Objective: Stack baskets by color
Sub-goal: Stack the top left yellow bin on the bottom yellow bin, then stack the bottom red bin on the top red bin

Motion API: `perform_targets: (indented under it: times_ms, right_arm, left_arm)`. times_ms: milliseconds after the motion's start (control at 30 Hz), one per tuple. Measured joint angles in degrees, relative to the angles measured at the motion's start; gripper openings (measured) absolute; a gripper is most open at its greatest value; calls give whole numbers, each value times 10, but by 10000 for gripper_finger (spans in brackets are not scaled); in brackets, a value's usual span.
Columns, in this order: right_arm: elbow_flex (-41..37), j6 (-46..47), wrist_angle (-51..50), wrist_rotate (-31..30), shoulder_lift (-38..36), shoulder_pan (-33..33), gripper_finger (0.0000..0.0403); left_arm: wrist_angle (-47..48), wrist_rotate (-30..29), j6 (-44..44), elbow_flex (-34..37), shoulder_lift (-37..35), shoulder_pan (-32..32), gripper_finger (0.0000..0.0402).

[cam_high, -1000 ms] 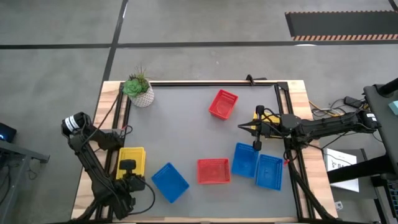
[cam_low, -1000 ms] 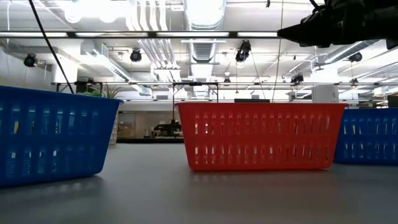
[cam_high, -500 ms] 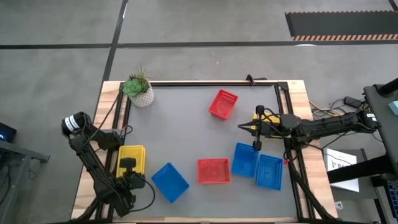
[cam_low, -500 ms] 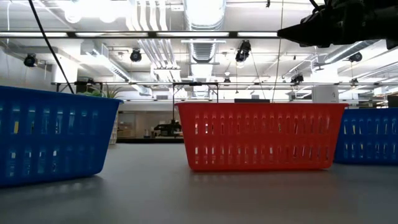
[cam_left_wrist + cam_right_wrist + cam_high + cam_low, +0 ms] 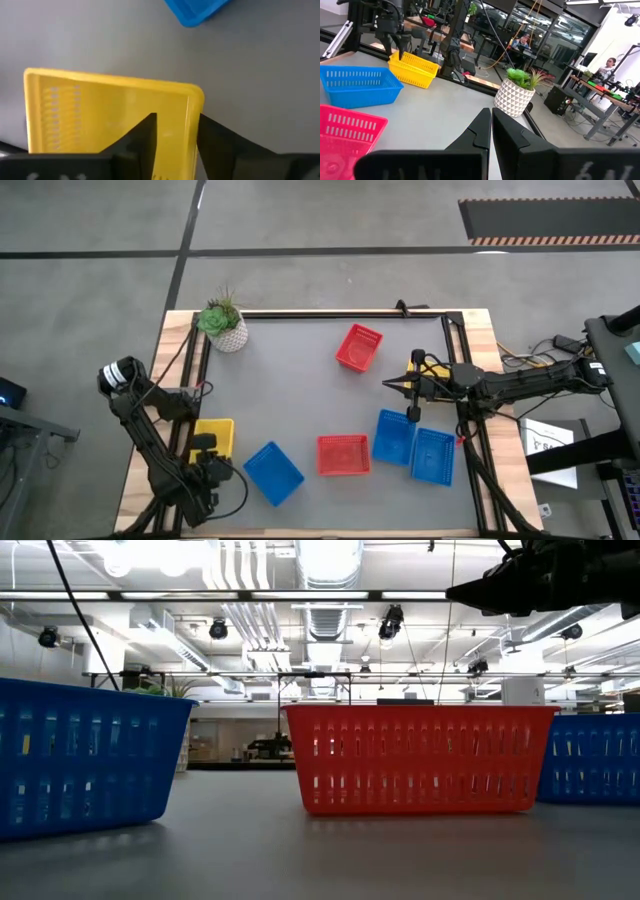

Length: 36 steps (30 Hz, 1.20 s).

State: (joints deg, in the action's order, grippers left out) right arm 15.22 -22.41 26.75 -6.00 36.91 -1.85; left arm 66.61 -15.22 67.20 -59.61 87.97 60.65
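A yellow basket [image 5: 213, 437] stands on the mat near the table's left edge. My left gripper [image 5: 205, 450] points down over its near end, open, one finger inside the basket and one outside [image 5: 176, 135]. Two red baskets [image 5: 359, 347] [image 5: 343, 455] and three blue baskets [image 5: 273, 473] [image 5: 394, 436] [image 5: 433, 456] stand on their bottoms, apart from the grippers. My right gripper [image 5: 385, 385] hangs level and shut above the table's right part, its fingers together [image 5: 491, 125] and holding nothing. My left gripper stands astride the yellow basket's end wall [image 5: 194, 115] from above, its fingers pointing down. A gap shows between the inner finger [image 5: 145, 137] and the wall. Whether the outer finger [image 5: 215, 142] touches the rim, I cannot tell. The basket rests on the mat.
A white potted plant [image 5: 224, 325] stands at the far left corner. A bit of yellow [image 5: 416, 364] shows under my right arm at the right rail. Black rails [image 5: 340, 313] frame the mat. Open mat lies in the middle [image 5: 290, 390].
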Motion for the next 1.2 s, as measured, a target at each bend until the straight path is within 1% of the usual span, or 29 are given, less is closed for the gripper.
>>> perform_targets:
  times_ms: [133,367,433,600,700,867,933,1000,1067,1133,1200]
  right_arm:
    - [0,0,0,0,0,0,9]
    - [0,1,-1,0,0,0,9]
    - [0,3,-1,0,0,0,9]
    - [0,5,-1,0,0,0,9]
    - [0,6,-3,0,0,0,9]
    - [0,8,-4,0,0,0,9]
    - [0,8,-4,0,0,0,9]
    - [0,10,-4,0,0,0,9]
    - [0,16,-4,0,0,0,9]
    - [0,19,-4,0,0,0,9]
    - [0,23,-7,0,0,0,9]
  left_arm:
    - [2,29,0,-1,-12,-11,129]
    - [0,23,0,-4,-44,-38,130]
    - [0,-7,0,-4,-58,-52,130]
    - [-9,-165,-11,-4,-99,-94,130]
    - [-46,-246,-91,-4,-128,-119,130]
    - [-154,-417,-313,0,-159,-158,130]
    - [-203,-466,-395,1,-162,-176,130]
    - [-245,-481,-462,4,-166,-194,130]
    - [-288,-480,-511,11,-167,-211,130]
    - [-318,-467,-543,19,-164,-224,130]
    - [-331,-445,-556,23,-159,-235,130]
